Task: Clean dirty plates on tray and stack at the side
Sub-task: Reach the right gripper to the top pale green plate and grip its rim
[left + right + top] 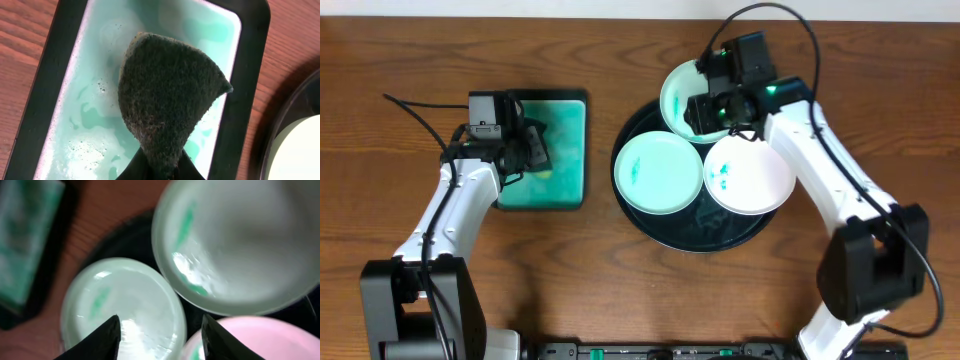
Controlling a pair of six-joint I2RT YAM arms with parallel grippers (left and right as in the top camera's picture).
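— What can't you make out?
— My right wrist covers part of the mint plate (678,95) at the tray's (705,238) 12 o'clock, and that wrist's view is blurred. The sponge (167,95) hides most of my left jaws.
— Your pose?
— Left jaws pinch the sponge above the sponge tray (250,75). Right jaws hang spread, gripping nothing, over the 3 plates on the tray.

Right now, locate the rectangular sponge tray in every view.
Overhead: the sponge tray lies left of centre, under the left gripper.
Left wrist: it fills the frame, below the held scouring pad.
Right wrist: blurred, top-left corner.
Shared landmark: the round black tray, beside it in all three.
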